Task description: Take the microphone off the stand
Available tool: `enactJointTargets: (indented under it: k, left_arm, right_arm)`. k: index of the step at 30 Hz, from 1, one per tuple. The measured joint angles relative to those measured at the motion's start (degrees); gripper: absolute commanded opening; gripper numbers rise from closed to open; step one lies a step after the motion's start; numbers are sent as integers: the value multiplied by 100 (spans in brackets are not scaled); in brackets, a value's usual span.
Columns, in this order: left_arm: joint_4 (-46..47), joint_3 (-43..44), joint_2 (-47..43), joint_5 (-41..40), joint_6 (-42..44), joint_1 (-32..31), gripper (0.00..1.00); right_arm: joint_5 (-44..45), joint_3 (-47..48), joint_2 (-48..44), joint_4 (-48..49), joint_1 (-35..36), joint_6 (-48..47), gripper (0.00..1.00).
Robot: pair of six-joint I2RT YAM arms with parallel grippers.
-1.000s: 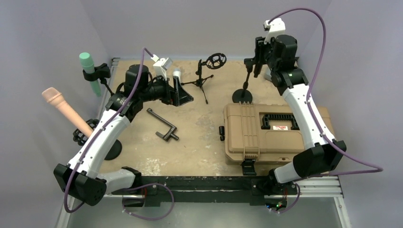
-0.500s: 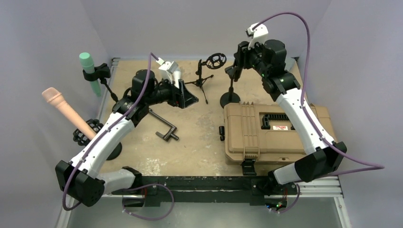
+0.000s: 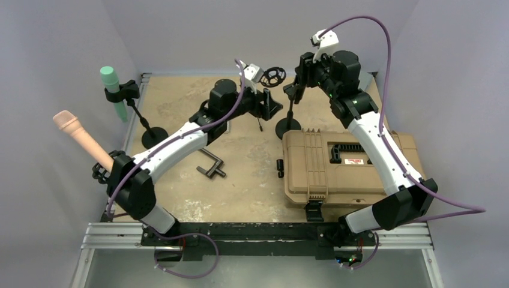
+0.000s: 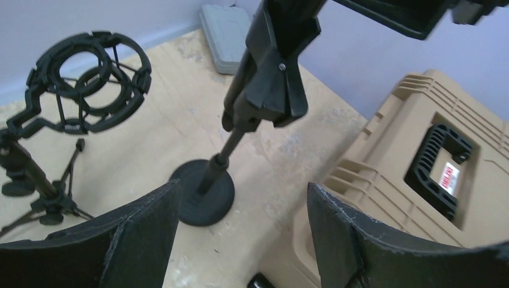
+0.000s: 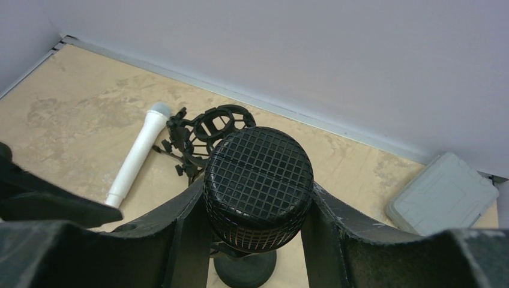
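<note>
A black microphone with a mesh head (image 5: 258, 180) sits upright in the clip (image 4: 270, 66) of a black stand with a round base (image 3: 288, 128). My right gripper (image 5: 258, 198) is shut on the microphone's head, one finger on each side, and it shows at the back centre of the top view (image 3: 298, 79). My left gripper (image 4: 243, 210) is open and empty, well above the table and just left of the stand's pole (image 4: 231, 144), with the base (image 4: 201, 192) ahead between its fingers. It also shows in the top view (image 3: 271, 105).
A tan hard case (image 3: 342, 168) lies right of the stand base. A shock-mount tripod (image 3: 273, 75) stands behind the left gripper, with a white microphone (image 5: 135, 162) lying beside it. A grey box (image 5: 444, 201) is at the back right. Green (image 3: 111, 81) and pink (image 3: 81, 138) microphones on stands are at the left. A black clamp (image 3: 207, 163) lies mid-table.
My left arm has swung right, from the table's left-middle to beside the stand. My right gripper first shifted the microphone and stand a little left, then held still.
</note>
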Motion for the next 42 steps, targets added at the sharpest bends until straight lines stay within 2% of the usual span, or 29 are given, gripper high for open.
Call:
enactJointTargets:
  k: [8,18,26,27,28,29,31,42]
  left_arm:
    - [516,695,905,-203,452,-221,78]
    - [544,1279,1283,-516,826,-496,63]
    - [468,1475,1532,-673,881,-496,59]
    - [455,1499,1545,-682,881,-496,55]
    - [442,1534,1563,-691,883,-496,46]
    - [426,1554,1572,-693,879,-496,33]
    - [313,1631,1589,-667,887,-501,1]
    - [-157,1930,1672,-632,929,-487,0]
  right_arm:
    - [31,0,-2,-4,-2,20,0]
    - [39,-2,-35,-57,-2,24,0]
    - [39,-9,-72,-105,-2,92,0]
    - [37,-9,-79,-120,-2,105,0]
    - [37,-9,-87,-136,-2,114,0]
    - [39,-9,-94,-142,-2,120,0]
    - [57,-11,-96,-142,-2,140,0]
    - [481,-179,-232,-81,0,407,0]
